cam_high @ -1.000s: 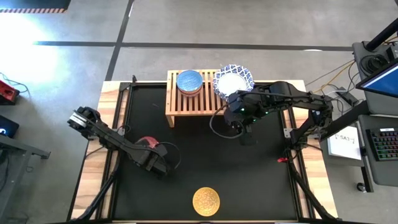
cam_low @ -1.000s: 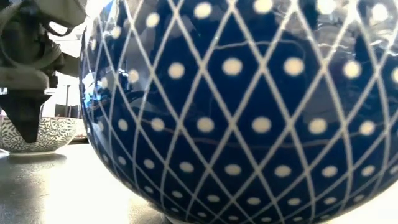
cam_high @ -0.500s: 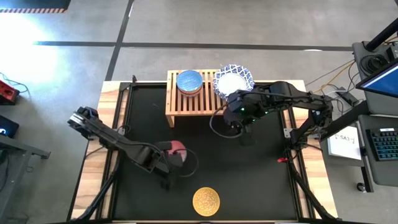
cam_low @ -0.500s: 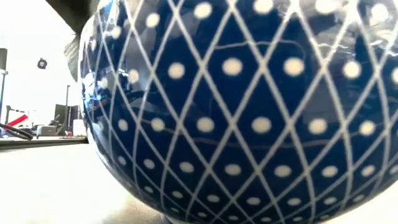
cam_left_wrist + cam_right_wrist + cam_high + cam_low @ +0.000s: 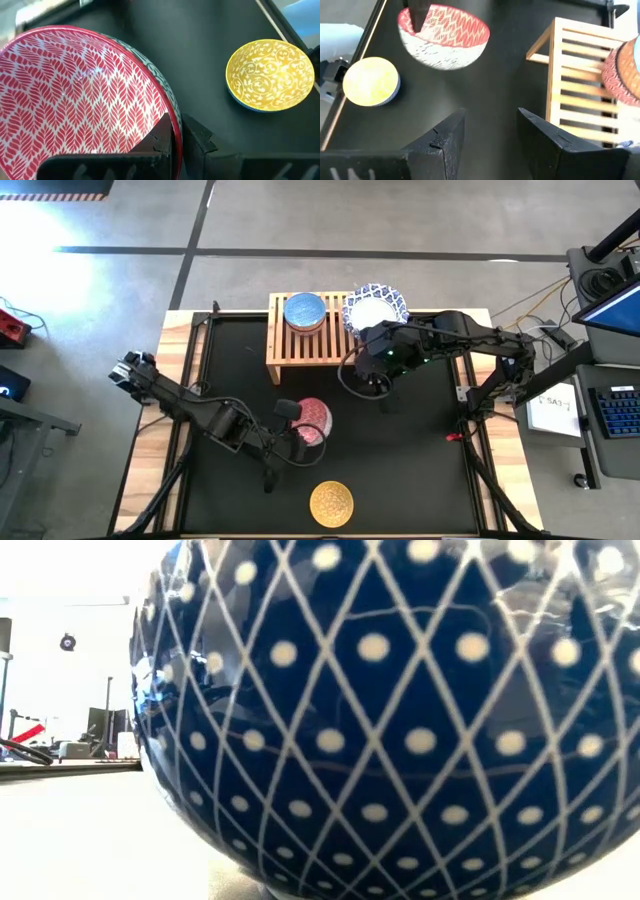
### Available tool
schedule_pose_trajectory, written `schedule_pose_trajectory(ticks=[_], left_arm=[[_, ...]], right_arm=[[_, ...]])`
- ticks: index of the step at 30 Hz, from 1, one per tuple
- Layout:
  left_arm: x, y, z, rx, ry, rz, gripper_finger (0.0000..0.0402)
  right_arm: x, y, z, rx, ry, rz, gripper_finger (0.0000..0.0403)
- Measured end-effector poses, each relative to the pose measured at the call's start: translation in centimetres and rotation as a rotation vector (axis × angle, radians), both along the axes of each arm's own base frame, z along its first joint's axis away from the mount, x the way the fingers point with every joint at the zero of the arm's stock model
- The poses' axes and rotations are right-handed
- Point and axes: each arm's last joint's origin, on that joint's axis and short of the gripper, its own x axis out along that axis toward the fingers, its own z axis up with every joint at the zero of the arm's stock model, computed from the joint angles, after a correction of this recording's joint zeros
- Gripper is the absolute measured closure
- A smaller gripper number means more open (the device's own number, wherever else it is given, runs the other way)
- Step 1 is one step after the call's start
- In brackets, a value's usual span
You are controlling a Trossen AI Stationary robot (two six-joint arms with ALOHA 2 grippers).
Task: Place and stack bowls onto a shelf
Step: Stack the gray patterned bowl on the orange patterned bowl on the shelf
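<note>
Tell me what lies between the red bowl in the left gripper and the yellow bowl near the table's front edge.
Nothing: in the high view only bare black mat separates the red bowl, pinched at its rim by the left gripper, from the yellow bowl. The left wrist view agrees.

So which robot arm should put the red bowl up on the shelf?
Probably the left: its gripper is pinching the red bowl by the rim. The right gripper is open and empty beside the shelf.

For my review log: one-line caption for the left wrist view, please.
Left gripper shut on the red bowl by its rim, yellow bowl apart on the black mat.
</note>
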Motion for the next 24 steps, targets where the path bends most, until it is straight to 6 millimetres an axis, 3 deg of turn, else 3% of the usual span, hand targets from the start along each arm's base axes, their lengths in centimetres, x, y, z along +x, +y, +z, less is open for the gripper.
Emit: schedule_pose_trajectory(ticks=[8,15,24], left_arm=[[1.0,1.3,0.2,0.132,-0.023,-0.114,0.0398],[2.2,3.2,0.0,0.035,-0.020,-0.314,0.0398],[3.5,5.3,0.5,-0.036,-0.094,-0.505,0.0398]], right_arm=[[0.4,1.0,-1.1,-0.051,0.015,0.342,0.0236],[1.5,1.7,-2.4,-0.046,0.080,0.247,0.0236],[1.1,3.3,-3.8,-0.175,0.161,0.510,0.0248]])
